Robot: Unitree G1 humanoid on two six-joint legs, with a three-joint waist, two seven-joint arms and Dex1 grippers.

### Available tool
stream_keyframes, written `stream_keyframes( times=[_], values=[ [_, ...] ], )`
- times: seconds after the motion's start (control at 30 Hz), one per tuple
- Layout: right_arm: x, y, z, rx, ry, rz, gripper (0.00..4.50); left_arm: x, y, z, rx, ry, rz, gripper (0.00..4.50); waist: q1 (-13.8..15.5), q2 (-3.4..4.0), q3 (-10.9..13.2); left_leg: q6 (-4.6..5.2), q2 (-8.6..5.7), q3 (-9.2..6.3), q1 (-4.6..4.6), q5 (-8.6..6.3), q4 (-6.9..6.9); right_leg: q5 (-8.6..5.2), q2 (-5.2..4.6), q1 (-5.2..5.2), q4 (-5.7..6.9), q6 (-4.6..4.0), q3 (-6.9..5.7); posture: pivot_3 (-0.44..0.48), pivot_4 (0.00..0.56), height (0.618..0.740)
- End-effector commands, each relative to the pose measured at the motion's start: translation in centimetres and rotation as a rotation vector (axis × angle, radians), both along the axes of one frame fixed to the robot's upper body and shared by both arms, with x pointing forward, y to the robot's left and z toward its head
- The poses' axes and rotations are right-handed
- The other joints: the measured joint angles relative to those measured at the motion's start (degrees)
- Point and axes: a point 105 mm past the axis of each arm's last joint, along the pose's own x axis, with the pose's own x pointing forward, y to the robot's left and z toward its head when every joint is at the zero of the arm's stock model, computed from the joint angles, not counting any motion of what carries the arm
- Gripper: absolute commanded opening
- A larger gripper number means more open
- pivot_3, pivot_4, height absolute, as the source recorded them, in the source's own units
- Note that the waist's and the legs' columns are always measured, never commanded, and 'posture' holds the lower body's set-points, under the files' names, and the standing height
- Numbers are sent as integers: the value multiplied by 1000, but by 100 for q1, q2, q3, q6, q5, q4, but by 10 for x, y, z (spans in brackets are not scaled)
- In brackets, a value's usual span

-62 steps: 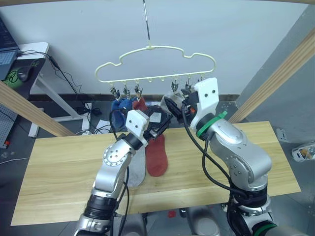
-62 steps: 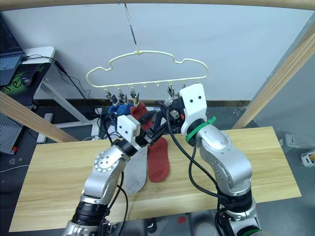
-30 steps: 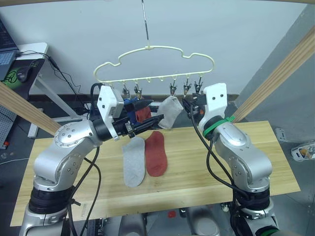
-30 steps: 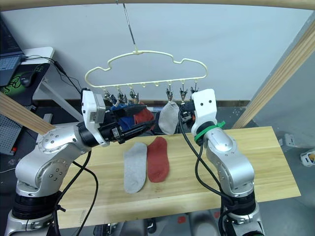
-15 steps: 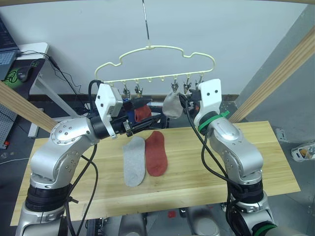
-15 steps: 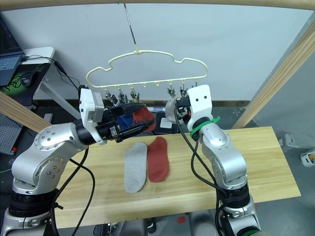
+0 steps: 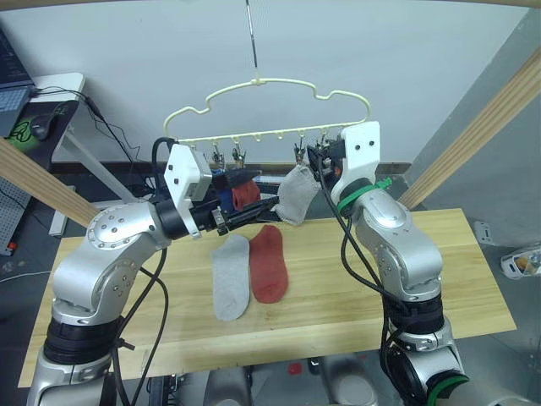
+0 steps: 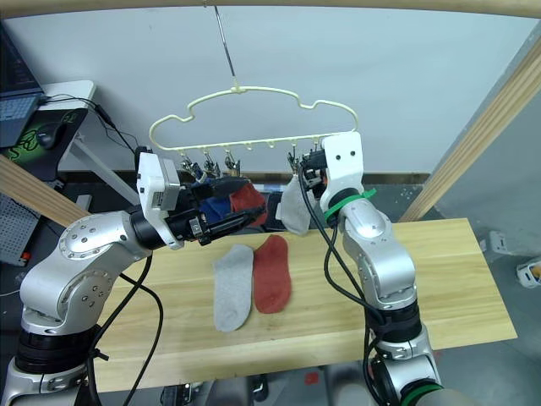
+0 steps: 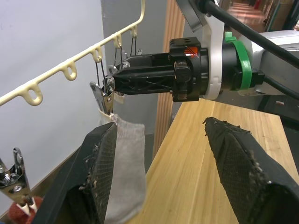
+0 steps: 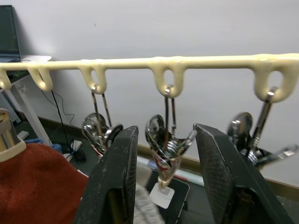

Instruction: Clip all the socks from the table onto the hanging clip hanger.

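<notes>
**Grey sock hanging at the fourth clip, both grippers up at the hanger**

From my remote station I see the clip hanger [image 7: 269, 108] hanging in the upper centre of the head views, its metal hook rising to the top edge. A grey sock [image 7: 296, 193] hangs from a clip [image 9: 105, 95] near the middle of the bottom bar. My right gripper [image 7: 316, 161] sits at the next clip, an empty one, just right of the sock's top edge. In the right wrist view its two fingers [image 10: 114, 177] stand apart with a metal clip between them, so I read it as open and holding nothing. My left gripper [image 7: 260, 205] reaches in from the left, just below and left of the hanging sock. In the left wrist view its fingers [image 9: 100, 168] are spread wide, one of them beside the grey fabric, gripping nothing.

At the left end of the bar hang a red sock [image 7: 244, 194] and, just left of it, blue fabric [image 7: 221, 196], both partly hidden behind the left arm; I cannot tell how many blue socks are there.

On the table [image 7: 110, 279], in the lower centre of the frame, two socks lie flat and side by side: a second grey sock [image 7: 229, 277] on the left and a second red sock [image 7: 268, 264] on the right, touching along their long edges.
</notes>
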Motion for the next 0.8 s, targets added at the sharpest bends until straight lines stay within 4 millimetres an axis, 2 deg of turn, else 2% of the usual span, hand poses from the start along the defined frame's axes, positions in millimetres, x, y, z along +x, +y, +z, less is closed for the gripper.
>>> stream_keyframes(
  times=[0.03,0.4,0.77,0.8],
  values=[
    [-3,3,16,34,-66,15,1938,-7,-4,9,17,-51,-12,3211,6,0,0,0,0,0,0,0,1,0,0,0,0,0,0,-151,262,740],
    [0,13,20,69,-71,51,1938,-8,-3,7,25,-43,-3,3211,94,0,-1,0,1,0,0,0,4,1,0,0,4,-1,-1,-138,262,740],
    [1,14,21,66,-78,56,1938,-8,-1,3,25,-34,1,3211,126,0,-3,0,1,-2,0,0,7,1,-2,0,6,-1,-3,-139,262,740],
    [1,14,21,66,-78,56,1744,-8,-1,3,25,-33,3,3211,126,0,-3,0,0,-1,0,0,7,1,-2,0,6,-2,-3,-139,261,740]
  ],
)
